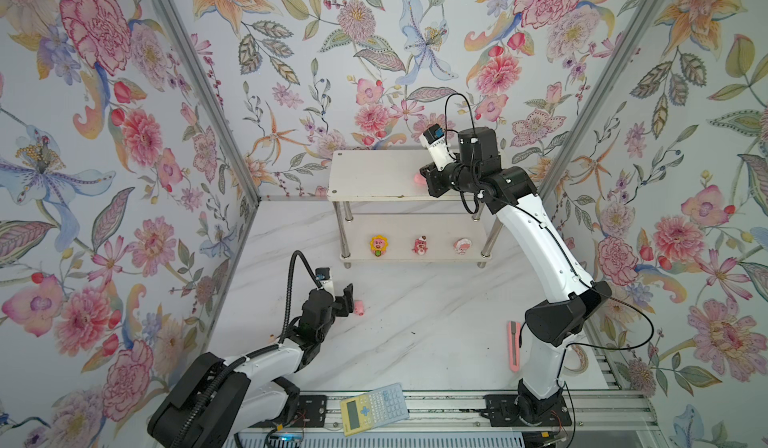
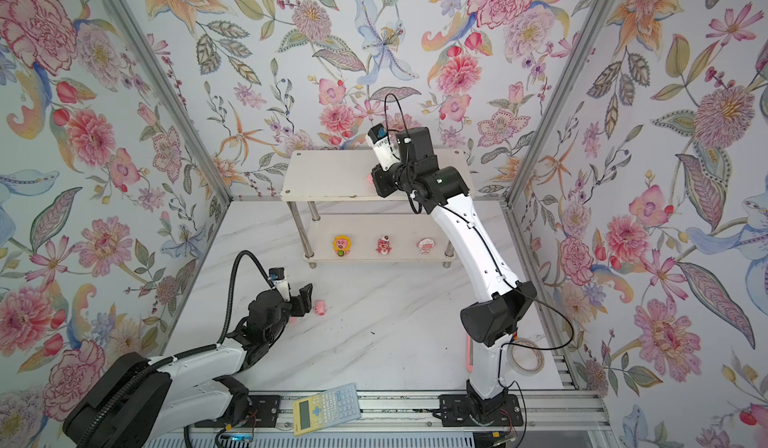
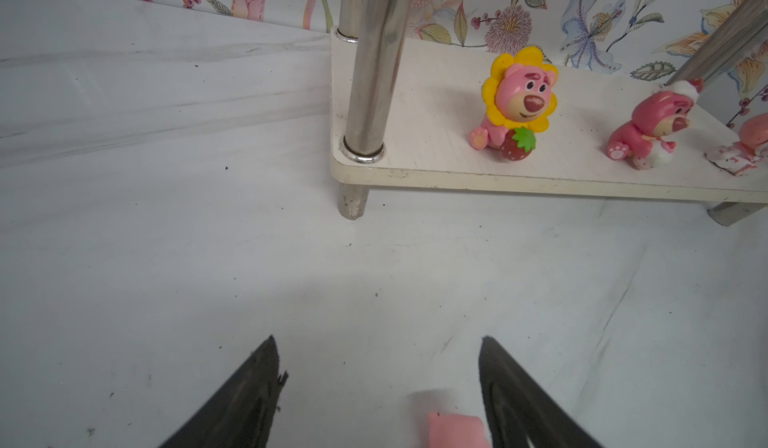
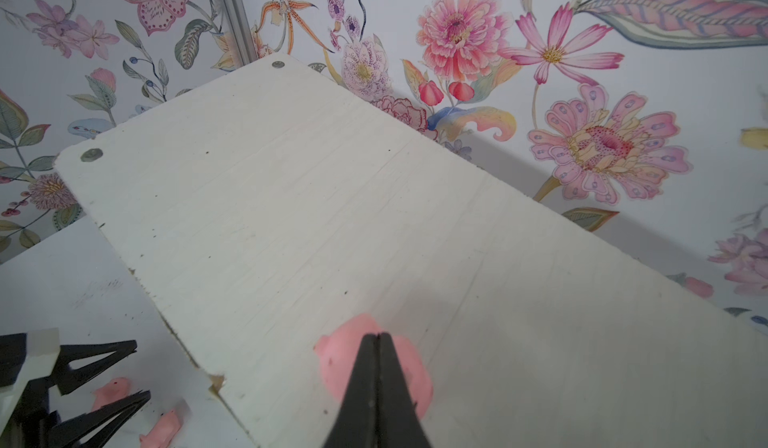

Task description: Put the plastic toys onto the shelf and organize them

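The white two-tier shelf (image 1: 370, 176) stands at the back. Its lower tier holds a yellow-maned pink toy (image 1: 378, 245), a dark pink bear (image 1: 420, 246) and a round pink-and-white one (image 1: 462, 245). My right gripper (image 4: 379, 334) is shut, jaws pressed together, right over a pink pig (image 4: 336, 354) lying on the top tier. My left gripper (image 3: 378, 338) is open and low over the table. A pink pig (image 3: 455, 429) lies between its fingers, close to one of them. In the right wrist view, another pig (image 4: 164, 427) lies just outside those fingers.
A yellow-and-grey calculator (image 1: 374, 408) lies on the front rail. A long pink utility knife (image 1: 514, 344) lies beside the right arm's base, and a tape roll (image 2: 527, 358) behind it. Flowered walls close in three sides.
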